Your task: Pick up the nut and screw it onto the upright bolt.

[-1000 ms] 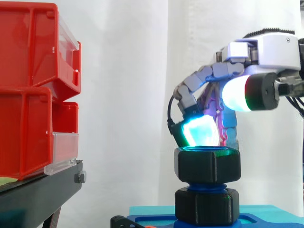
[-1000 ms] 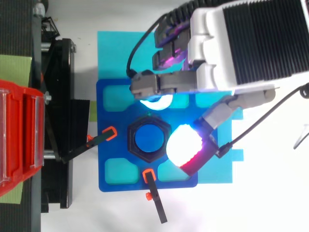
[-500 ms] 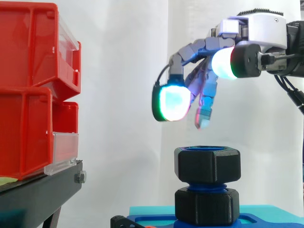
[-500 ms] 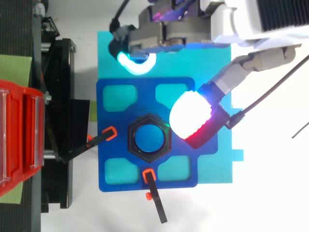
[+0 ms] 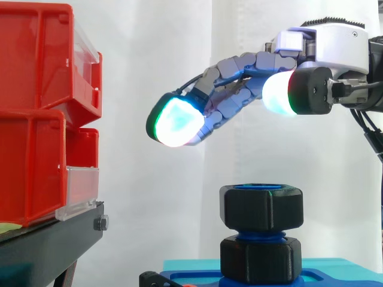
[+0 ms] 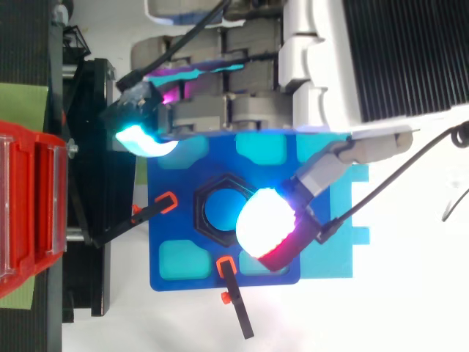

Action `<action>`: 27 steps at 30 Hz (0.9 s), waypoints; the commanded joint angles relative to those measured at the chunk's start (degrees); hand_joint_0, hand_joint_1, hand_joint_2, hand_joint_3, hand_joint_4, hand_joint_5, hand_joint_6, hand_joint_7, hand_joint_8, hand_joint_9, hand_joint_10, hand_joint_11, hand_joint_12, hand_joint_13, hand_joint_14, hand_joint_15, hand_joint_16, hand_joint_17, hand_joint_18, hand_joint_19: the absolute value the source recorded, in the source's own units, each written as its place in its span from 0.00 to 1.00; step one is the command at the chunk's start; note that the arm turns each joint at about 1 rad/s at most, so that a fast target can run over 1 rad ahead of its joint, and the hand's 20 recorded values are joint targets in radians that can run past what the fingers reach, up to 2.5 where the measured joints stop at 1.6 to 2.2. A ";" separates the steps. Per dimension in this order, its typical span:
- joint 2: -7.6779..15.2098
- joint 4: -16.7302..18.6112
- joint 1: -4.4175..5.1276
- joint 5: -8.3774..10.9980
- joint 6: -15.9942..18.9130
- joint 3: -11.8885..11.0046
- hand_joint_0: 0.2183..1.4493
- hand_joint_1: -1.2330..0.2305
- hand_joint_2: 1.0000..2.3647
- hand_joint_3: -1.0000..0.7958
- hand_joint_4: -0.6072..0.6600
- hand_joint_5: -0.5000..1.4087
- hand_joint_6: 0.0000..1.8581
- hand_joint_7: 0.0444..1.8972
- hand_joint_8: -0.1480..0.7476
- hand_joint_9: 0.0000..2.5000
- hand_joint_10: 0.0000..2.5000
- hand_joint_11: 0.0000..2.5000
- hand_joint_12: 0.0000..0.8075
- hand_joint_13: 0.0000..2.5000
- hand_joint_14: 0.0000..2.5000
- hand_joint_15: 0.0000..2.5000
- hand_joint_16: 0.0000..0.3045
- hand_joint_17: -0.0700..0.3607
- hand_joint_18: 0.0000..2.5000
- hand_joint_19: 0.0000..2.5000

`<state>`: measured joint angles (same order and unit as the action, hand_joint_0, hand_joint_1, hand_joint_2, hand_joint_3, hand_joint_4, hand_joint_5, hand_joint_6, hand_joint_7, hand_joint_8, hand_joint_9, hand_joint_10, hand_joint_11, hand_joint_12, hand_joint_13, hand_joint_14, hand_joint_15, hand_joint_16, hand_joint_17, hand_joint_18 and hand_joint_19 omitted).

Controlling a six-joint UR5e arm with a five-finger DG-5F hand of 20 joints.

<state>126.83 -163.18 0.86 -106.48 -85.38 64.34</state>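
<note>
Hand [image 5: 326,54]: enters from the right edge of the side view, in the upper half of the frame. The fingers are stretched nearly straight toward the left and spread well away from the thumb, and nothing is held or touched. Fingertips [image 5: 175,122]: green-white glow, centre-left; thumb pad [image 6: 265,224]: white with a red edge. The side view gives height, with open air between hand and nut. The top view gives plan, with the thumb pad overlapping the nut's right edge and the fingers lying across the upper frame. Nut [image 5: 260,207]: black, hexagonal, lower centre-right, seated on the upright blue bolt [image 6: 218,209], with a band of thread showing beneath it above a second black hexagon [image 5: 260,258]. Blue fixture plate [image 6: 176,282]: has cut-out windows and lies on a cyan mat [image 6: 341,257]. Clamp arms [image 6: 165,202]: two, black with orange ends, at the plate's left and lower edges. Red bins [image 5: 36,89]: on a black stand [image 5: 48,239], left edge.
</note>
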 commanded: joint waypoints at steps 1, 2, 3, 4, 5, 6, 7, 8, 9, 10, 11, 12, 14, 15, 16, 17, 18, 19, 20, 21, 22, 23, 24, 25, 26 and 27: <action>-0.01 0.23 0.55 0.31 0.30 0.26 0.22 0.71 0.00 0.28 0.58 0.17 0.27 0.25 0.33 0.20 0.00 0.00 0.30 0.10 0.00 0.00 0.10 0.33 0.00 0.00; -0.01 0.05 0.72 0.31 0.30 0.26 0.22 0.72 0.00 0.28 0.57 0.17 0.27 0.25 0.33 0.18 0.00 0.00 0.31 0.08 0.00 0.00 0.11 0.33 0.00 0.00; -0.01 -0.03 0.72 0.31 0.30 0.26 0.22 0.72 0.00 0.28 0.56 0.17 0.27 0.25 0.32 0.17 0.00 0.00 0.32 0.08 0.00 0.00 0.11 0.34 0.00 0.00; -0.01 -0.30 0.81 0.31 0.30 0.26 0.22 0.73 0.00 0.28 0.54 0.16 0.27 0.25 0.31 0.13 0.00 0.00 0.33 0.05 0.00 0.00 0.11 0.34 0.00 0.00; 0.08 -0.39 0.90 0.31 0.30 0.26 0.22 0.74 0.00 0.28 0.53 0.15 0.27 0.25 0.30 0.10 0.00 0.00 0.34 0.03 0.00 0.00 0.12 0.35 0.00 0.00; -0.01 -0.47 0.90 0.31 0.30 0.26 0.22 0.74 0.00 0.28 0.53 0.15 0.27 0.25 0.30 0.09 0.00 0.00 0.35 0.02 0.00 0.00 0.12 0.35 0.00 0.00; 0.08 -0.82 0.99 0.31 0.30 0.26 0.22 0.74 0.00 0.28 0.51 0.14 0.27 0.25 0.29 0.06 0.00 0.00 0.36 0.00 0.00 0.00 0.12 0.36 0.00 0.00; -0.01 -0.91 1.07 0.31 0.30 0.26 0.22 0.76 0.00 0.28 0.50 0.14 0.27 0.25 0.29 0.04 0.00 0.00 0.36 0.00 0.00 0.00 0.13 0.36 0.00 0.00; -0.01 -1.18 1.07 0.31 0.30 0.35 0.22 0.77 0.00 0.28 0.49 0.13 0.27 0.25 0.29 0.02 0.00 0.00 0.37 0.00 0.00 0.00 0.13 0.37 0.00 0.00; -0.01 -1.70 1.16 0.31 0.30 0.26 0.22 0.77 0.00 0.28 0.49 0.13 0.27 0.25 0.28 0.01 0.00 0.00 0.38 0.00 0.00 0.00 0.13 0.37 0.00 0.00; -0.01 -2.41 1.25 0.31 0.30 0.26 0.22 0.79 0.00 0.28 0.49 0.13 0.27 0.26 0.28 0.00 0.00 0.00 0.38 0.00 0.00 0.00 0.13 0.37 0.00 0.00; -0.01 -2.76 1.25 0.31 0.30 0.35 0.22 0.80 0.00 0.28 0.48 0.13 0.27 0.25 0.28 0.00 0.00 0.00 0.38 0.00 0.00 0.00 0.13 0.38 0.00 0.00; -0.01 -3.46 1.25 0.31 0.30 0.26 0.22 0.80 0.00 0.28 0.48 0.13 0.27 0.25 0.28 0.00 0.00 0.00 0.38 0.00 0.00 0.00 0.14 0.38 0.00 0.00; -0.01 -3.73 1.25 0.31 0.30 0.35 0.22 0.80 0.00 0.28 0.49 0.13 0.27 0.26 0.28 0.00 0.00 0.00 0.38 0.00 0.00 0.00 0.14 0.38 0.00 0.00; -0.01 -4.25 1.25 0.31 0.30 0.35 0.22 0.81 0.00 0.28 0.49 0.13 0.27 0.26 0.28 0.00 0.00 0.00 0.38 0.00 0.00 0.00 0.14 0.38 0.00 0.00; -0.01 -4.34 1.25 0.31 0.30 0.35 0.22 0.81 0.00 0.28 0.49 0.13 0.27 0.26 0.28 0.00 0.00 0.00 0.38 0.00 0.00 0.00 0.14 0.38 0.00 0.00; -0.01 -4.60 1.25 0.31 0.30 0.43 0.22 0.81 0.00 0.28 0.50 0.13 0.27 0.26 0.28 0.00 0.00 0.00 0.38 0.00 0.00 0.00 0.14 0.38 0.00 0.00; -0.01 -4.69 1.25 0.31 0.30 0.52 0.22 0.81 0.00 0.28 0.50 0.13 0.27 0.26 0.28 0.00 0.00 0.00 0.38 0.00 0.00 0.00 0.14 0.38 0.00 0.00; -0.01 -4.69 1.25 0.31 0.30 0.79 0.22 0.80 0.00 0.28 0.51 0.14 0.27 0.27 0.29 0.00 0.00 0.00 0.38 0.00 0.00 0.00 0.14 0.38 0.00 0.00; -0.01 -4.69 1.25 0.31 0.30 0.87 0.22 0.80 0.00 0.28 0.52 0.14 0.27 0.27 0.29 0.00 0.00 0.00 0.38 0.00 0.00 0.00 0.14 0.38 0.00 0.00; -0.01 -4.52 1.25 0.22 0.30 1.14 0.22 0.80 0.00 0.28 0.52 0.14 0.27 0.27 0.29 0.00 0.00 0.00 0.38 0.00 0.00 0.00 0.14 0.38 0.00 0.00; -0.01 -4.52 1.25 0.22 0.30 1.31 0.22 0.80 0.00 0.28 0.52 0.15 0.27 0.28 0.30 0.00 0.00 0.00 0.38 0.00 0.00 0.00 0.14 0.38 0.00 0.00; -0.01 -4.52 1.25 0.13 0.30 1.66 0.22 0.80 0.00 0.28 0.53 0.15 0.27 0.28 0.30 0.00 0.00 0.00 0.38 0.00 0.00 0.00 0.14 0.38 0.00 0.00; -0.01 -4.52 1.25 0.13 0.30 1.75 0.22 0.80 0.00 0.28 0.53 0.15 0.27 0.28 0.30 0.00 0.00 0.00 0.38 0.00 0.00 0.00 0.13 0.38 0.00 0.00; -0.01 -4.52 1.25 0.05 0.30 1.75 0.22 0.80 0.00 0.28 0.53 0.15 0.27 0.29 0.30 0.00 0.00 0.00 0.38 0.00 0.00 0.00 0.14 0.38 0.00 0.00; -0.01 -4.52 1.25 0.05 0.30 1.75 0.22 0.80 0.00 0.28 0.53 0.15 0.27 0.29 0.31 0.00 0.00 0.00 0.38 0.00 0.00 0.00 0.14 0.38 0.00 0.00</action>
<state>126.83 -167.70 2.11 -106.35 -85.08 65.84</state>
